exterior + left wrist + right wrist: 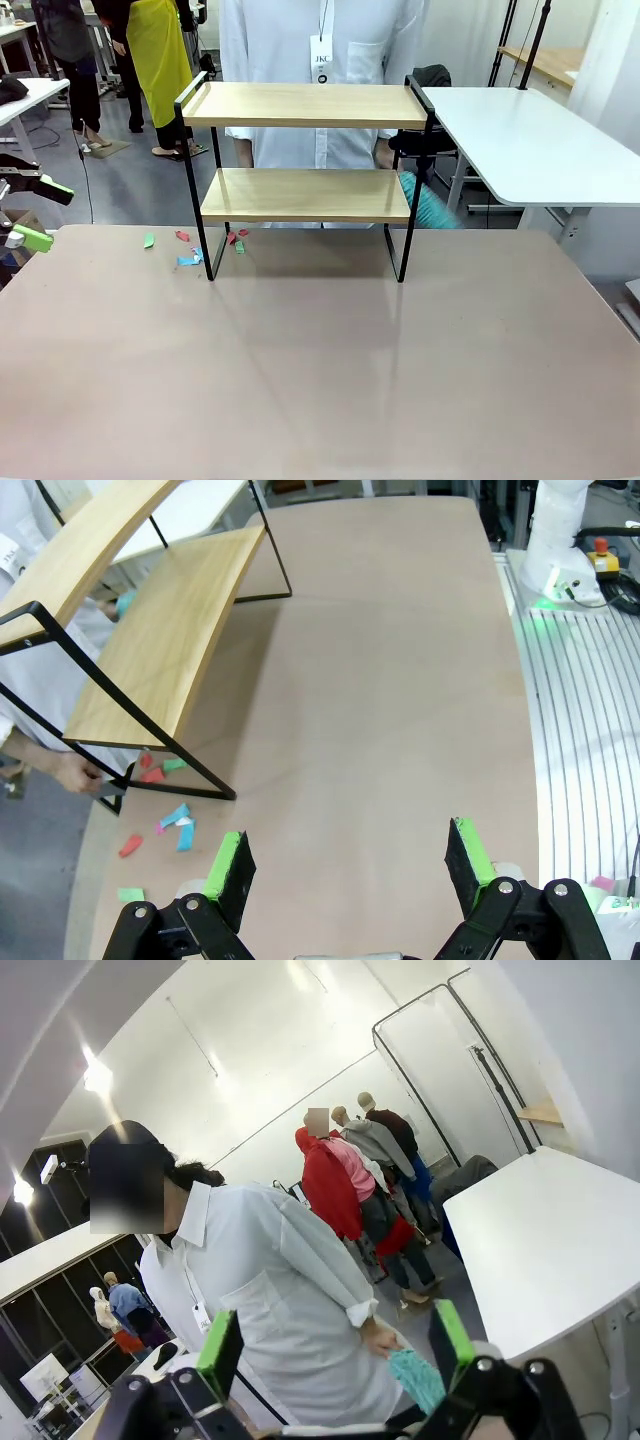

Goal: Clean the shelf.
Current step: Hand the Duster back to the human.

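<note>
The shelf [305, 150], two light wooden boards in a thin black frame, stands at the far middle of the tan table [320, 360]; both boards look bare. In the left wrist view the shelf [160, 630] fills the upper left. My left gripper [42, 213] hovers open at the table's left edge, well left of the shelf, and its own view shows the left gripper [350, 865] with nothing between its green pads. My right gripper [336, 1345] is open and empty, pointing up at the person [280, 1290] in a white shirt.
Small paper scraps [190, 250] in red, green and blue lie on the table by the shelf's left foot, also seen as scraps [165, 815]. The person stands behind the shelf holding a teal duster-like thing [428, 200]. A white table [530, 140] stands at the back right.
</note>
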Tool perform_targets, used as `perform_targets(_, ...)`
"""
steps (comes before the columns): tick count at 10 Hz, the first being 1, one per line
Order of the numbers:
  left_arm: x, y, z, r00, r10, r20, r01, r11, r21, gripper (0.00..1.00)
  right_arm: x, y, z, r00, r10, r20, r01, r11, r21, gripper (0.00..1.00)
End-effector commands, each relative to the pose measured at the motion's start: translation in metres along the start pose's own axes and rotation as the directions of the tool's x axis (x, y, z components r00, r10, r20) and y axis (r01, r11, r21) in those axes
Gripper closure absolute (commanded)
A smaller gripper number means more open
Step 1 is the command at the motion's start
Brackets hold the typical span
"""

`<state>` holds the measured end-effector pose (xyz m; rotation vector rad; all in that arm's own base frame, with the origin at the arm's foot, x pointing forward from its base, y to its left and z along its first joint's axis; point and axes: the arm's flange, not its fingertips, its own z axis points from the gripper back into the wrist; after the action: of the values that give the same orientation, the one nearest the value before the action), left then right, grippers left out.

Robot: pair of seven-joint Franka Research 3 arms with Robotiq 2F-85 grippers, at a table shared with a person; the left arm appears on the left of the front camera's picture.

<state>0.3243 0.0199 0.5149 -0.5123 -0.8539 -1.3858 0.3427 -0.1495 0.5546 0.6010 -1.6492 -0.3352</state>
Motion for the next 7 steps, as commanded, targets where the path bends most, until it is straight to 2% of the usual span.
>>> perform_targets(1,0.0003,0.0015,-0.0003,0.999,-0.017,0.029,0.017,1.000,0.000,0.00,-0.0001,-0.0003,0.0015,1.000,-0.004,0.003,0.004,1.000,-0.003,0.00)
perform_targets(7,0.0003,0.0015,-0.0003,0.999,-0.017,0.029,0.017,1.000,0.000,0.00,-0.0001,-0.0003,0.0015,1.000,-0.004,0.003,0.004,1.000,-0.003,0.00)
